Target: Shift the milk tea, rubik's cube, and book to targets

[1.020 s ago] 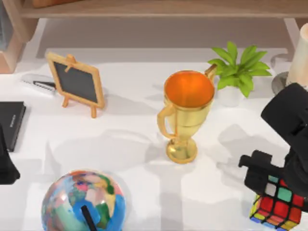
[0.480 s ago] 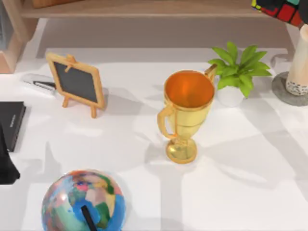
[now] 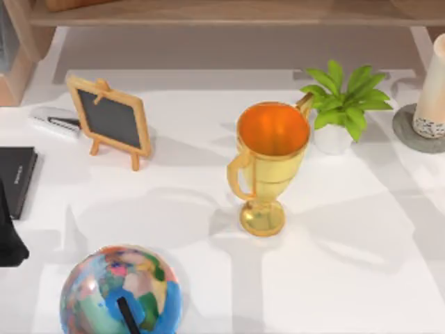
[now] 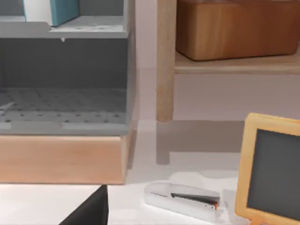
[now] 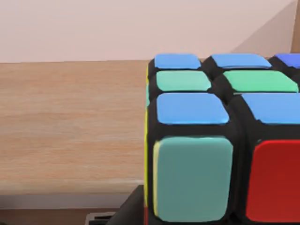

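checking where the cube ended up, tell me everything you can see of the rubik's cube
In the right wrist view the rubik's cube sits close to the camera: a black frame with glossy square stickers, blue and green on its upper face, teal and red on the face toward the camera, and a yellow sliver along one edge. Behind it lies a light wooden surface. The right gripper holds it.

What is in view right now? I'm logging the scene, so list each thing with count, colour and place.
milk tea: one, cream-beige, on the grey disc, table's right edge
rubik's cube: one, black frame with blue, green, teal and red stickers, close in the right wrist view, wooden surface behind
book: one, teal-blue, upper level of the grey rack
black slab: one, left edge
trophy: one, gold, centre
plant: one, green, white pot
chalkboard: one, wood-framed, left
stapler: one, silver, beside the chalkboard
globe: one, multicoloured, front left
left arm: black, left edge
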